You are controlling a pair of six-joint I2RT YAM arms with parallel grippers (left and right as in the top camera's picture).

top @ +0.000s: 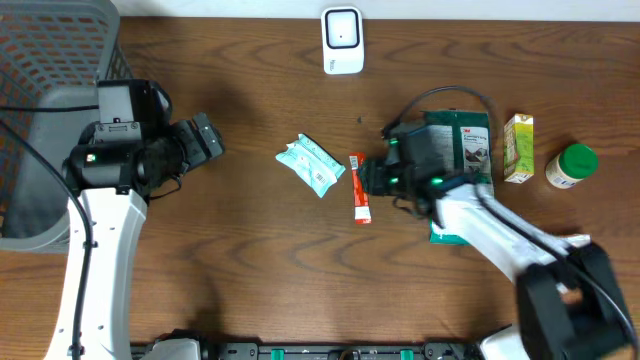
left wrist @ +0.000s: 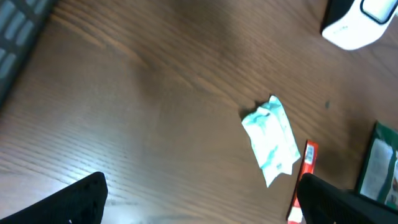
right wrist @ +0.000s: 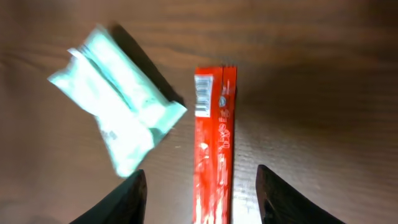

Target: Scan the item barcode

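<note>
A red stick packet [top: 360, 190] lies flat on the wooden table, a barcode label near its top end [right wrist: 203, 99]. My right gripper [top: 368, 178] hovers over it, half open and closing. Its two dark fingers stand on either side of the red stick packet [right wrist: 211, 162] without touching it, so the right gripper [right wrist: 201, 177] holds nothing. A mint-green packet [top: 312, 165] lies just left of the stick [right wrist: 118, 118]. The white scanner [top: 342, 40] stands at the table's far edge. My left gripper [top: 210, 140] is open and empty over bare wood [left wrist: 200, 186], left of the mint packet [left wrist: 272, 138].
Under and behind the right arm lies a green 3M pack [top: 462, 140]. To its right are a small green carton [top: 518, 148] and a green-lidded bottle [top: 572, 165]. A grey mesh basket [top: 45, 60] fills the far left corner.
</note>
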